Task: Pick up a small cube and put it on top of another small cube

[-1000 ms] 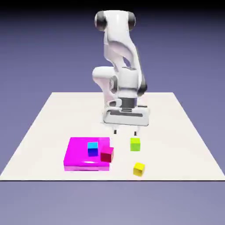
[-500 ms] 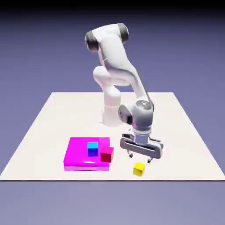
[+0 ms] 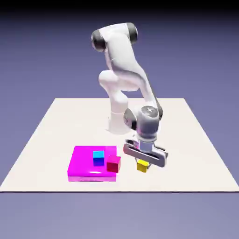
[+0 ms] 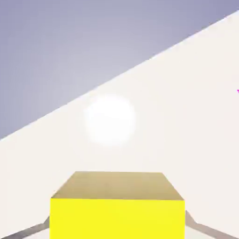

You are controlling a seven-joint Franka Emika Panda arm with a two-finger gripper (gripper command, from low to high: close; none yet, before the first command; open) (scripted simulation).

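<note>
no text, label, brand, number or sign can be read in either view. the cubes, the magenta block, the arm and the surface all show plain, unmarked faces.

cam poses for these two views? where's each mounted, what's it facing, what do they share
Exterior view: fixed, raised, across the white table facing the white arm; shows the whole arm, end effector, flat magenta block, small blue cube, small red cube.
Hand view: on the hand, looking along the end effector over tilted table and backdrop; only grey finger tips show.
Shared: small yellow cube between the fingers, and the table.
</note>
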